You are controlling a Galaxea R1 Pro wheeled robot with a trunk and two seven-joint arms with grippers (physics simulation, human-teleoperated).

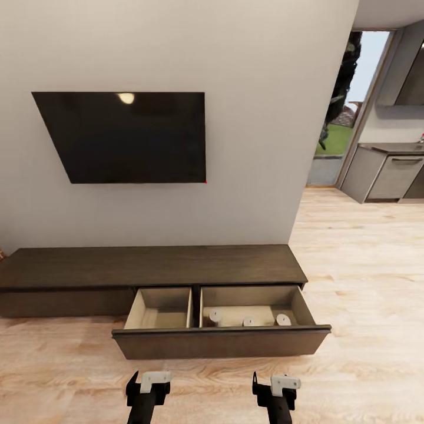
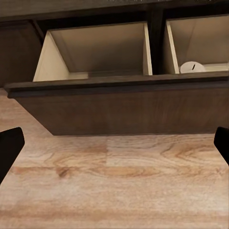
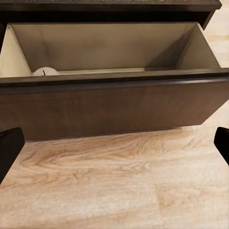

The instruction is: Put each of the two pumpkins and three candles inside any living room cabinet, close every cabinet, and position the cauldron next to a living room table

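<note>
The long low dark-brown cabinet [image 1: 153, 266] stands against the wall with its wide drawer [image 1: 221, 343] pulled out. Three pale candles [image 1: 215, 317] [image 1: 249, 321] [image 1: 283, 319] stand in the drawer's right compartment. The left compartment [image 1: 160, 309] holds nothing. One candle shows over the drawer front in the left wrist view [image 2: 192, 67] and in the right wrist view [image 3: 45, 71]. My left gripper [image 1: 147, 384] [image 2: 114, 145] and right gripper [image 1: 275, 384] [image 3: 114, 145] hover open above the floor just in front of the drawer, holding nothing. The pumpkins and the cauldron are out of view.
A black TV [image 1: 126, 135] hangs on the wall above the cabinet. To the right, a doorway leads to dark grey kitchen cupboards [image 1: 388, 174]. Wooden floor [image 1: 365, 265] stretches to the right of the drawer and around my grippers.
</note>
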